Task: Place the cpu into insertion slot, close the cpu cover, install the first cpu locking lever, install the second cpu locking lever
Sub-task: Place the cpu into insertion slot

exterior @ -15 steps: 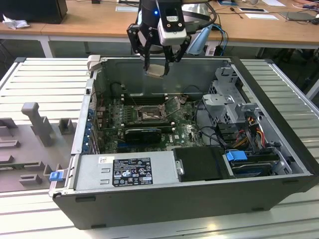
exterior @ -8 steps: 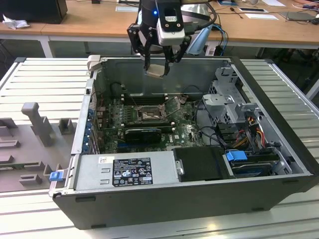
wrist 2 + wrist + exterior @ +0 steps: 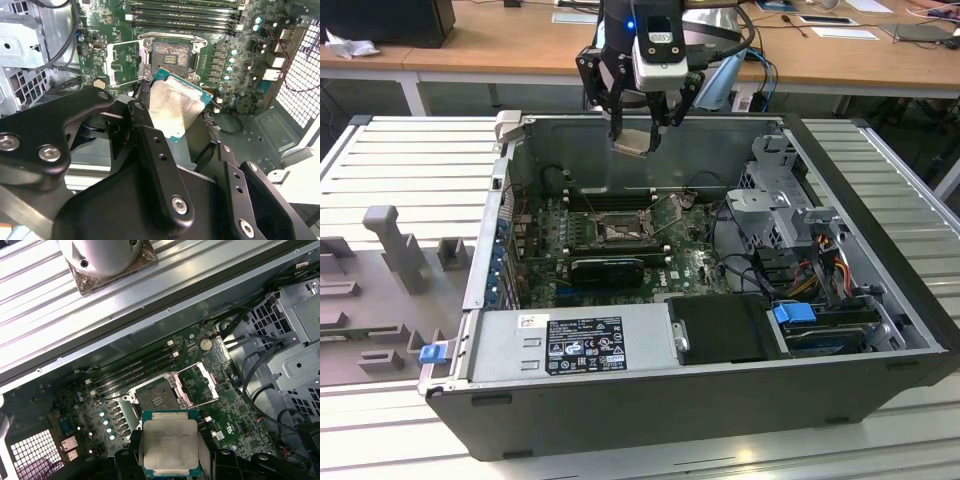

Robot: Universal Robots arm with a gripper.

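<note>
Aloft: faintly printed cpu (image 3: 170, 445) in gripper (image 3: 638, 136)

Pincer (image 3: 170, 464) is gripping the cpu (image 3: 169, 442) by two opposite edges, its pale metal face showing, clear of the green circuit board (image 3: 239, 414). The insertion slot (image 3: 155, 399) is lying uncovered — the cpu cover (image 3: 210, 381) is standing swung open just beside it, near the memory slots (image 3: 132, 371).
</note>
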